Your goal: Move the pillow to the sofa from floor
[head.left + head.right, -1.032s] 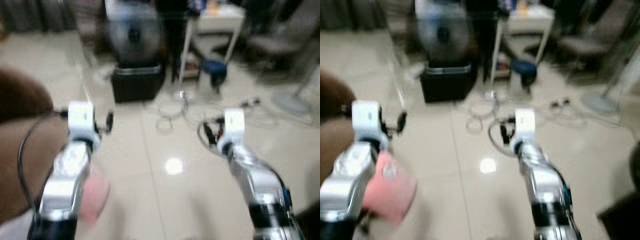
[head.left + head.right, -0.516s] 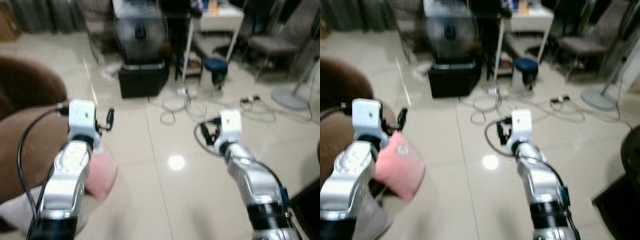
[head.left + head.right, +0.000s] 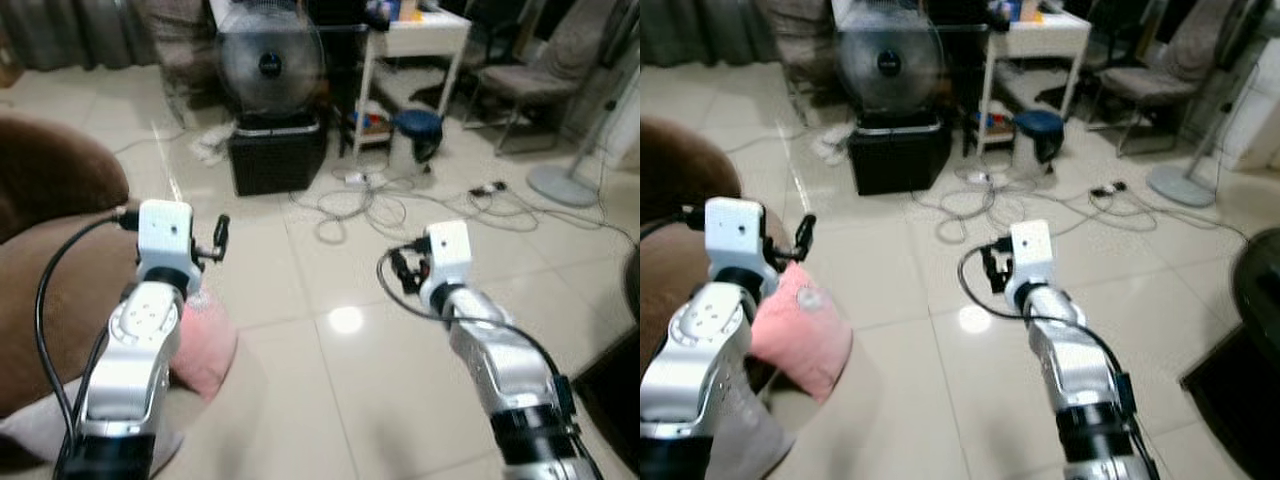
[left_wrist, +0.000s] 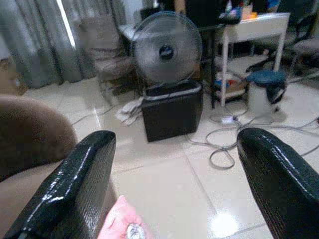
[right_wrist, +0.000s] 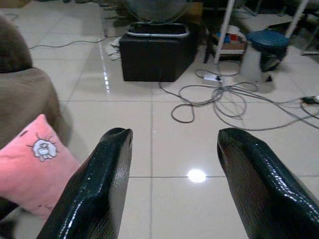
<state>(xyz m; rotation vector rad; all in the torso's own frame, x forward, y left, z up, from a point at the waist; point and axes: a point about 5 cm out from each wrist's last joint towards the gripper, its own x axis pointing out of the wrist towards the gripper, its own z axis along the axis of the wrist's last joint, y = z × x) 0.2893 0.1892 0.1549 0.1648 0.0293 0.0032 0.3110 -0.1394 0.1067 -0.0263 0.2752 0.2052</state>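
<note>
Left gripper [image 4: 174, 184] and right gripper [image 5: 174, 184] spread wide, empty. Approach step; pillow [image 3: 800, 340] below left gripper against sofa [image 3: 50, 270]. Next: lower, grasp.

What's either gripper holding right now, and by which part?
Nothing. Left gripper and right gripper are both open with bare floor between the fingers; the pink pillow lies by the sofa.

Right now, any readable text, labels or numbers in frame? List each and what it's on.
No text can be read.
Pillow: a small cartoon print, no letters legible.
Fan: a dark centre badge, too blurred to read.
Items on the white desk: coloured shapes, too small to read.
Both grippers, left gripper and right gripper: plain black fingers, no markings.
</note>
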